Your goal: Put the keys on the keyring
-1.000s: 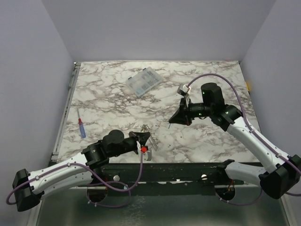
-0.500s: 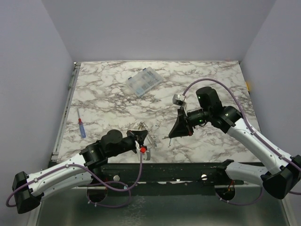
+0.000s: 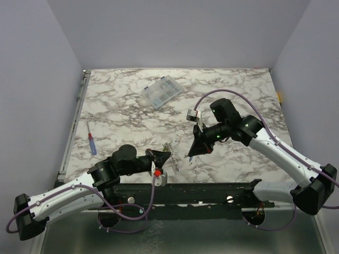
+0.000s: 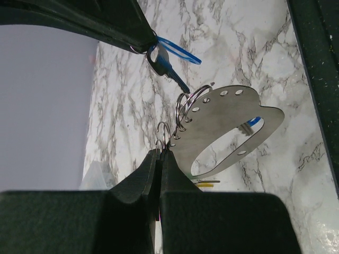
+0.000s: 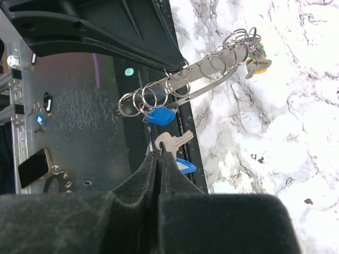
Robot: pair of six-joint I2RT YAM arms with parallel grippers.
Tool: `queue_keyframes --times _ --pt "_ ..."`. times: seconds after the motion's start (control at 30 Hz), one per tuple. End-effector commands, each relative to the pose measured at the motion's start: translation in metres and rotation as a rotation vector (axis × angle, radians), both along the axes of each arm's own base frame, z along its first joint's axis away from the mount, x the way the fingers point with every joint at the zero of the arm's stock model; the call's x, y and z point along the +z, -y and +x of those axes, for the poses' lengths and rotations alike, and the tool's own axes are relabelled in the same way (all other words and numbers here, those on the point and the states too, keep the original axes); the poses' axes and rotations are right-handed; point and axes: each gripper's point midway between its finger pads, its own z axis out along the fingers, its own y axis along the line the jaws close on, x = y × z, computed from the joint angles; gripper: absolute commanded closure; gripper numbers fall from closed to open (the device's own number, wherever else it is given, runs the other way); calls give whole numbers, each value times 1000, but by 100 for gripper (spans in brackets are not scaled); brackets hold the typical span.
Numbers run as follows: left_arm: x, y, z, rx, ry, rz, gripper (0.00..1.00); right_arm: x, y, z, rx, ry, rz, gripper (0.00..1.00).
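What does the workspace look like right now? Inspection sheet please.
Surface: marble table, no spills seen.
Job's things: keyring held up by one of its small rings; a key close beside it; yellow and green keys at its far end.
Clutter: clear box and screwdriver, both apart from the work.
Grippers: left gripper shut on a keyring ring; right gripper shut on the key.
Cables: purple cable arcs over the right arm, no snag seen.
Surroundings: plain walls, a yellow thing by the right one; a dark phone-like thing and small items past the table's edge.
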Motion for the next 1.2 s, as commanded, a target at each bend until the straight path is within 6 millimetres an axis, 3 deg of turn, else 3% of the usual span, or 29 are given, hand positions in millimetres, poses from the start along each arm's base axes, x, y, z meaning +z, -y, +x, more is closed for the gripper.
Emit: queue_keyframes --times 0.0,0.17,0.23,0.37,0.57,0.83,1.17 --pt "20 10 -13 -90 -7 -48 100 5 4 -4 -3 30 -10 99" --pt "20 20 -25 -172 -35 -44 100 -13 9 21 -102 120 -104 99" --pt "19 22 -28 -193 -42 -41 100 -17 7 23 -96 128 -108 99" --pt "16 26 -31 -212 -53 -32 100 -14 -4 14 -37 89 -66 99" --pt "17 29 -35 -234 -56 -31 100 -28 -18 -11 75 56 -99 99" --pt "15 32 -44 -265 -75 -30 100 -17 -25 -24 145 31 -32 99" --pt "16 34 -51 -288 -78 -32 100 -23 -33 -40 220 -25 -41 99"
